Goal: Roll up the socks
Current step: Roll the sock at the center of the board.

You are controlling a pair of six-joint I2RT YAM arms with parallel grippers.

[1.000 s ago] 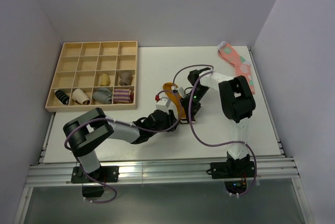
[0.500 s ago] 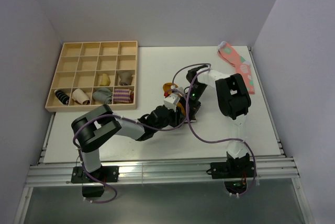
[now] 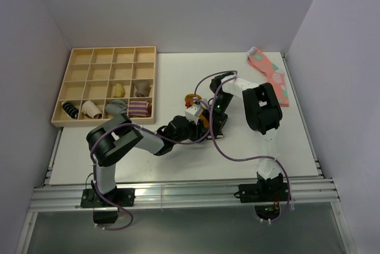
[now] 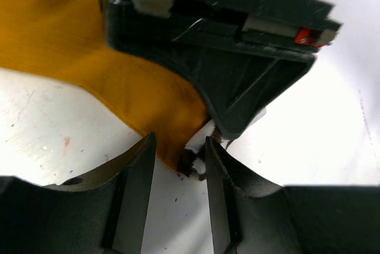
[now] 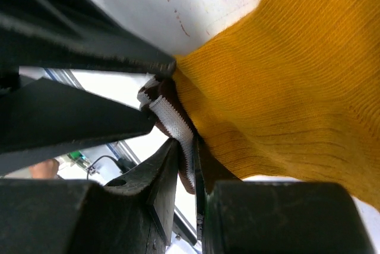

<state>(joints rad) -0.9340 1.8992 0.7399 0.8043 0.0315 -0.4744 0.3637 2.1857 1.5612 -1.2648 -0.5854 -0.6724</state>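
The mustard-orange sock lies mid-table, its brown cuff with white stripes toward the grippers. My right gripper is shut on the cuff, pinching it between its jaws. The orange body spreads away from it. My left gripper is open and faces the right one closely. In the left wrist view a corner of the cuff sits between its fingertips, unclamped, with the sock's body spread on the table behind. The right gripper's body fills the top of that view.
A wooden compartment tray stands at the back left, with several sock bundles in its near rows. A pink sock with pale spots lies at the back right, by the wall. The two arms nearly touch mid-table.
My left gripper has moved slightly forward and right, closing in on the right gripper and the cuff. The sock's raised arc has shortened and bunched. The right gripper has stayed nearly in place.
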